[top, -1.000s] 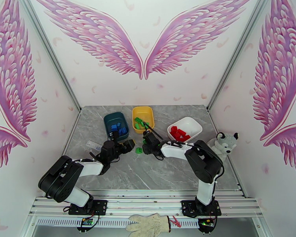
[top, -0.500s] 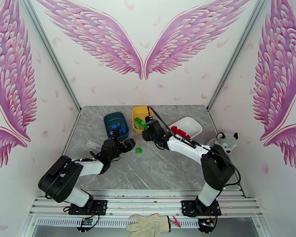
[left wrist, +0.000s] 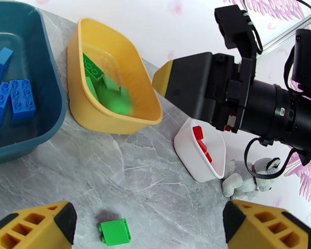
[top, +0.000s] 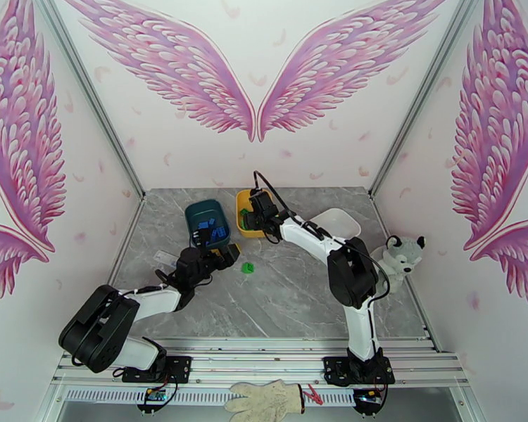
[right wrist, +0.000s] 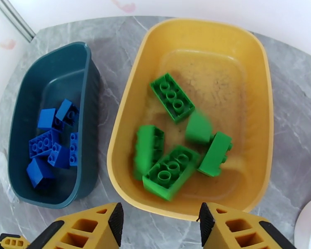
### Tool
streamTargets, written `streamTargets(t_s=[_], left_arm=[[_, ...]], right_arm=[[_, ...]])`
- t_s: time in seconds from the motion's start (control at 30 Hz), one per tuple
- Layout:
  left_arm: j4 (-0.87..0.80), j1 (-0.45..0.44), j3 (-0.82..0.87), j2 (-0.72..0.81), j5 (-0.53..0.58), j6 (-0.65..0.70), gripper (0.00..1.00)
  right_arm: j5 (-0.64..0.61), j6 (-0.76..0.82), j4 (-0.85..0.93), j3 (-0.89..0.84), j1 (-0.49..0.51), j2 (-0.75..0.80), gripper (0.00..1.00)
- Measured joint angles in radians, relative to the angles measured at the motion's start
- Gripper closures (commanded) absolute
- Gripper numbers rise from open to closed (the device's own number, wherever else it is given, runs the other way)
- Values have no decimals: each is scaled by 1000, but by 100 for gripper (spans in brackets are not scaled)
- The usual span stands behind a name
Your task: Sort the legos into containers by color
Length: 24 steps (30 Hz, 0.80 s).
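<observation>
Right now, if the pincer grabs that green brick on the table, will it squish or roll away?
The brick looks like hard moulded plastic, so it probably won't squish. Its flat, boxy sides suggest it would slide rather than roll. It is tiny beside the yellow tub, so likely very light.

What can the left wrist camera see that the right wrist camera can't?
Left wrist camera, not the right: a loose green brick lying on the table, the toy dog and the right arm's black wrist. Right wrist camera, not the left: a clear plastic piece beside the teal tub. Both: the teal tub with blue bricks, the yellow tub with green bricks, and the white tub with red bricks.
</observation>
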State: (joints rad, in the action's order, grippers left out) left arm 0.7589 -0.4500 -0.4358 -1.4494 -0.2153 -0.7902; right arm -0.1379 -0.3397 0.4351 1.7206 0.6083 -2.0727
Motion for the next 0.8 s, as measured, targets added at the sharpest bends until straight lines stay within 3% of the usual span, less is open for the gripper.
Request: streamTargets(t_s=[0.13,0.5,0.8], left_arm=[[-2,16,14,7,0,0,1],[-9,46,54,75,24,-2,1],[-16,56,58,91,27,-2,1]], right_arm=[[2,1,-2,-17,-2,6,35],[16,-16,-116,-413,83,215,25],[32,-77,-217,-596,141,236,24]])
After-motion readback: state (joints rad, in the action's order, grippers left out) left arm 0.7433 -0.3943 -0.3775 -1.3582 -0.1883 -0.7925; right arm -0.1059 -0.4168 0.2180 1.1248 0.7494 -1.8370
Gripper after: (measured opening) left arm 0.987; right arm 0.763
